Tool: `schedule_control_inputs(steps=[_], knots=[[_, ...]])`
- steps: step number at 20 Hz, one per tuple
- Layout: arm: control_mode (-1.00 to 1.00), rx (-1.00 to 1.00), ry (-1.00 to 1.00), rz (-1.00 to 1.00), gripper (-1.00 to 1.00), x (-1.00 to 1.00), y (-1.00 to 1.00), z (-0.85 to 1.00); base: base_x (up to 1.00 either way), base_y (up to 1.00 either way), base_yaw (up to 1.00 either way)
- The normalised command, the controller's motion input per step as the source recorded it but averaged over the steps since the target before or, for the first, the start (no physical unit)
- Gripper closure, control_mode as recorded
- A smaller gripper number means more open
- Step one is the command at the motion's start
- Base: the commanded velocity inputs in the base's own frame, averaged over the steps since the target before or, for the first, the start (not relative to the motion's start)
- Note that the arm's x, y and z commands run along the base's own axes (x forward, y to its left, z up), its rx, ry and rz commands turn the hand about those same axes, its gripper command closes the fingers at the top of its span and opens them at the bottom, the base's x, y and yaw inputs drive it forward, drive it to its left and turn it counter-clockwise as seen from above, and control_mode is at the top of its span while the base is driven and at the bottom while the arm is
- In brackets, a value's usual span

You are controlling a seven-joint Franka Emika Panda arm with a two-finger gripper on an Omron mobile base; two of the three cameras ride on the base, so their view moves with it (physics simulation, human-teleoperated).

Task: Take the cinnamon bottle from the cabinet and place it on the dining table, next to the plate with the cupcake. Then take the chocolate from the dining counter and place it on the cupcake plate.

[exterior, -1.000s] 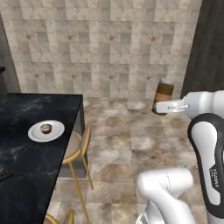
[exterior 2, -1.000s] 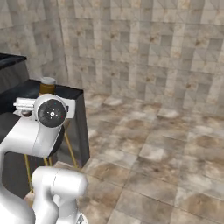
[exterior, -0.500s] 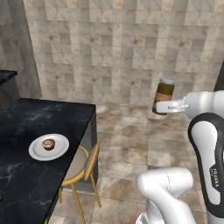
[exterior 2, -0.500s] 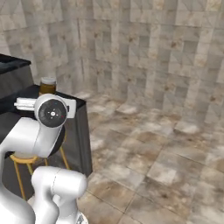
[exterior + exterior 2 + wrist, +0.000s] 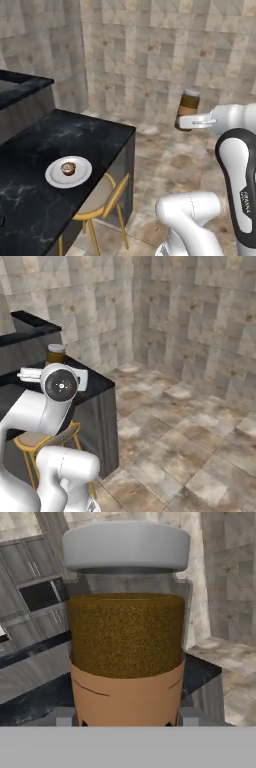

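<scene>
My gripper is shut on the cinnamon bottle, a clear jar of brown powder with a grey lid and a tan label, held upright in the air to the right of the dining table. Close up in the hand view, the bottle stands between the fingertips. From the right, its lid and top rise above my wrist. The white plate with the cupcake lies on the black marble table, left of and below the bottle. A small dark piece lies at the table's left edge; I cannot tell what it is.
A yellow stool is tucked under the table's near side, its seat behind my arm from the right. A second dark counter stands behind the table. Tiled walls close the corner ahead; bare stone floor spreads to the right.
The whole picture has shifted: the base has moved, so table and plate now sit closer and further right in the left base view. The bottle stays in the gripper, unchanged.
</scene>
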Motion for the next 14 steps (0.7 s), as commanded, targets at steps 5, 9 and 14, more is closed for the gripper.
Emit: schedule_control_inputs(steps=[5, 9, 14], knots=[[1.0, 0.0, 0.0, 0.0, 1.0, 0.0, 0.0, 0.0, 0.37, -0.22, 0.54], [1.0, 0.0, 0.0, 0.0, 1.0, 0.0, 0.0, 0.0, 0.28, -0.19, 0.62], [1.0, 0.0, 0.0, 0.0, 1.0, 0.0, 0.0, 0.0, 0.21, -0.24, 0.6]])
